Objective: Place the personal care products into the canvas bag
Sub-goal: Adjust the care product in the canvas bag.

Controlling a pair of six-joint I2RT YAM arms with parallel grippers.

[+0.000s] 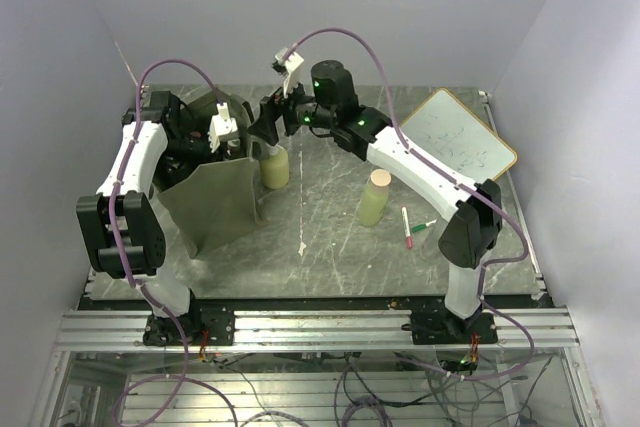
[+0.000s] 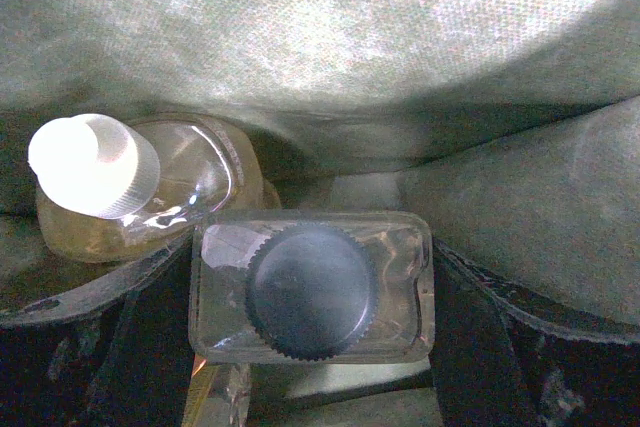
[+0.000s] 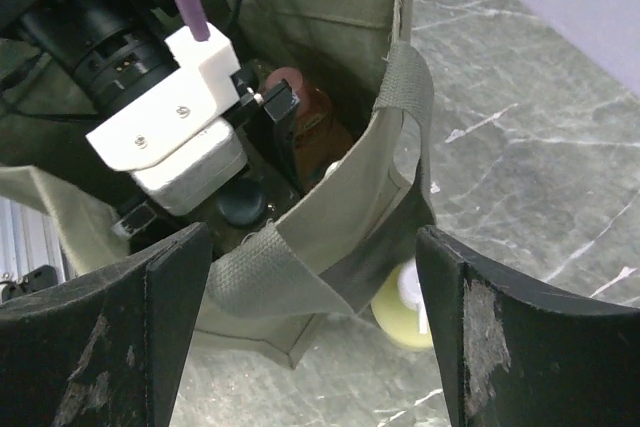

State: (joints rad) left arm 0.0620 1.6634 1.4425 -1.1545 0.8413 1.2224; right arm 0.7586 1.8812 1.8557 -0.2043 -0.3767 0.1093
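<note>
The olive canvas bag point(image 1: 215, 202) stands left of centre. My left gripper point(image 2: 314, 259) is down inside it, with both fingers against the sides of a clear bottle with a black cap point(image 2: 312, 295). An amber bottle with a white cap point(image 2: 95, 162) lies beside it, and an orange bottle point(image 3: 305, 117) also shows in the bag. My right gripper point(image 3: 312, 247) hangs open over the bag's near rim and strap point(image 3: 265, 272), touching nothing. A pale yellow bottle point(image 1: 275, 167) stands just outside the bag's right wall. A light green bottle with a beige cap point(image 1: 375, 197) stands mid-table.
A red marker point(image 1: 407, 229) and a green marker point(image 1: 424, 225) lie right of the light green bottle. A wood-framed whiteboard point(image 1: 462, 132) sits at the back right. The two arms crowd close together over the bag.
</note>
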